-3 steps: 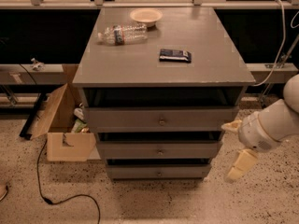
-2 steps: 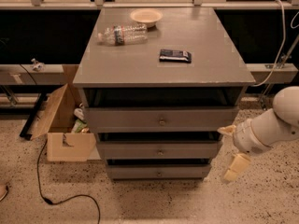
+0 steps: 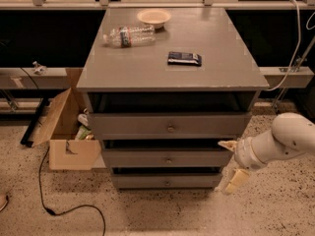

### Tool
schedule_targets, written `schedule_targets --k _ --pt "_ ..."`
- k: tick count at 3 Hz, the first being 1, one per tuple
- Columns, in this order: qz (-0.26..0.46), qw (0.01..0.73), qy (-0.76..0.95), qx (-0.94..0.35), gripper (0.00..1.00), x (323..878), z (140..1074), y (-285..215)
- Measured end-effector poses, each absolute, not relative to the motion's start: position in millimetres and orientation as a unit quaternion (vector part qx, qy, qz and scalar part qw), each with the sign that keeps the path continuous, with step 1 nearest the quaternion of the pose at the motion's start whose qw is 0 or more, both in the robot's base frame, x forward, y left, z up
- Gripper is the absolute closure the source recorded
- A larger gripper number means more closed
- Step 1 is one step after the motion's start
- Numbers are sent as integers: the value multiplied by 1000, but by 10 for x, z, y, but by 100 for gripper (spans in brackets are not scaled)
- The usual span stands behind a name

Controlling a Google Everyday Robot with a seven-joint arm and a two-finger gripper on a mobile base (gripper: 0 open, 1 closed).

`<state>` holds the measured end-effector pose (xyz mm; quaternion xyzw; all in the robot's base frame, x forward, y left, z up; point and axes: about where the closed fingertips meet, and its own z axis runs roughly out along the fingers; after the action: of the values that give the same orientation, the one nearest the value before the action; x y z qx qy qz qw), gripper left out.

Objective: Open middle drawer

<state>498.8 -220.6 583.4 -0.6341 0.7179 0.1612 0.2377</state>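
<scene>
The middle drawer (image 3: 147, 159) is a grey flat front with a small round knob (image 3: 169, 160), second of three in the grey cabinet (image 3: 123, 73). Dark gaps show above each drawer front. The wider top drawer (image 3: 128, 126) is above it and the smallest drawer (image 3: 147, 182) is below. My gripper (image 3: 231, 162) is at the cabinet's right front corner, level with the middle drawer and to the right of its knob. Its two pale fingers (image 3: 235, 180) are spread apart and hold nothing. The white arm (image 3: 278, 141) reaches in from the right.
On the cabinet top lie a plastic bottle (image 3: 129, 35), a pale bowl (image 3: 154, 17) and a dark packet (image 3: 184, 58). An open cardboard box (image 3: 64, 132) stands left of the cabinet. A black cable (image 3: 59, 208) runs across the speckled floor.
My gripper and arm have moved left and down, closer to the cabinet's right front corner. The drawers have not moved.
</scene>
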Motion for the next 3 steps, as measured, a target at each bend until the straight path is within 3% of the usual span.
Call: schedule_targets --k 3 --pt "144 263 701 -647 0 5239 5396 -2277"
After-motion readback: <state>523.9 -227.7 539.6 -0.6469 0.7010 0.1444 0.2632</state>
